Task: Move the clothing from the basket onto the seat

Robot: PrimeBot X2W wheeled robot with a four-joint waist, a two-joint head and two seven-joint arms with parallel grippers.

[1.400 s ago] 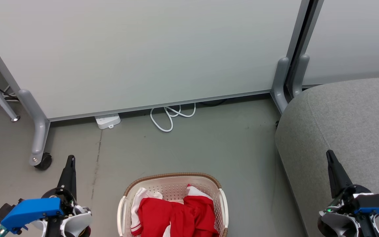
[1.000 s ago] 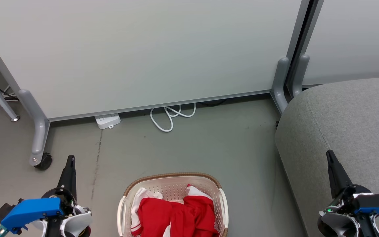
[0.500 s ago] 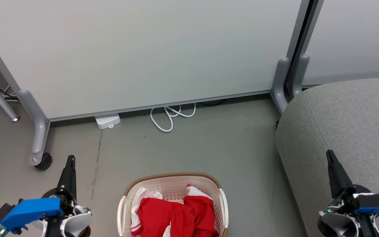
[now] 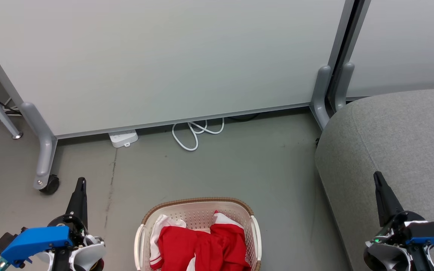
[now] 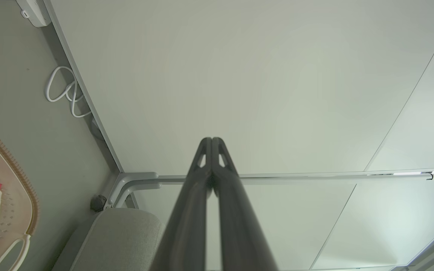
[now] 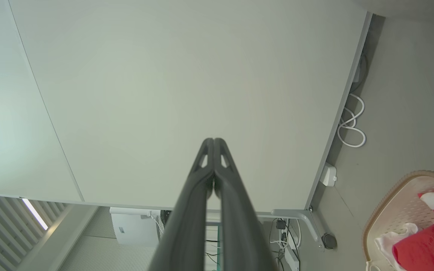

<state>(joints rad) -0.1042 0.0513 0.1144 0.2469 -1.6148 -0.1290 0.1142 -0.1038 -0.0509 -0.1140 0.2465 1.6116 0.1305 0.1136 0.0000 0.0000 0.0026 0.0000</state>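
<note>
The left gripper (image 4: 81, 183) is hovering at the lower left of the head view. Its two dark fingers are pointing forward, away from the robot, and leaning slightly inward above the floor (image 4: 262, 165). The left wrist view is showing those fingers pressed together at the tips, with nothing between them. The right gripper (image 4: 377, 177) is mirroring this pose at the lower right, its fingers likewise pointing forward and leaning slightly inward, their outline falling against the seat (image 4: 401, 128). The right wrist view is showing its fingertips meeting too, clamping nothing. Between the two grippers, at the bottom middle, the basket (image 4: 198, 200) is standing on the floor, well apart from either gripper, with its near end cut off by the picture's edge. The clothing (image 4: 202, 248) is lying bunched inside the basket, with red folds filling the near part and white panels showing at its left and upper edges. It is touching neither gripper. The seat is occupying the right side beyond the right gripper, and a strip of floor is separating its rounded edge from the basket. Farther off, a looped white cable (image 4: 196, 132) and a white power strip (image 4: 123, 137) are lying on the floor at the foot of a pale partition (image 4: 164, 56). The partition's grey leg is ending in a black caster (image 4: 49, 185), which is sitting just to the left of the left fingertips.
</note>
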